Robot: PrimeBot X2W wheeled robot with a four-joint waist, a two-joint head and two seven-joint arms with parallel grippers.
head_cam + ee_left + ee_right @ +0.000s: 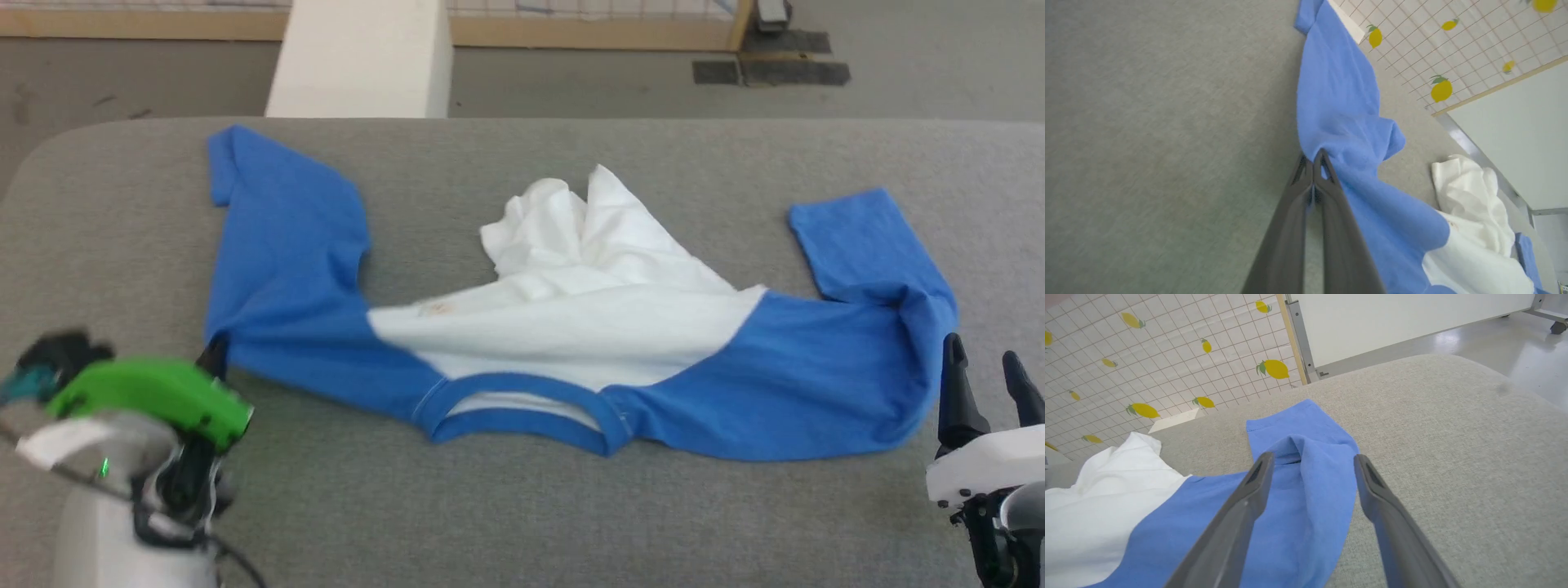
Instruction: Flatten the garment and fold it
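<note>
One grey padded table (522,523) carries one garment (571,327). It is spread ahead of both grippers, neckband nearest them, with the white body bunched up on the far side. I judge this is the flattening step, and no fold has begun.

It has two blue sleeves. The left sleeve (277,245) runs away from my left gripper (1314,161), whose fingers are pressed together on that sleeve's near edge. The right sleeve (865,327) is doubled back on itself just ahead of my right gripper (1313,457), which is spread wide and holds nothing.

Next I'd close the right on that doubled part, draw both sleeves outward, then smooth the crumpled body. One small tan patch (438,308) shows on the chest.
</note>
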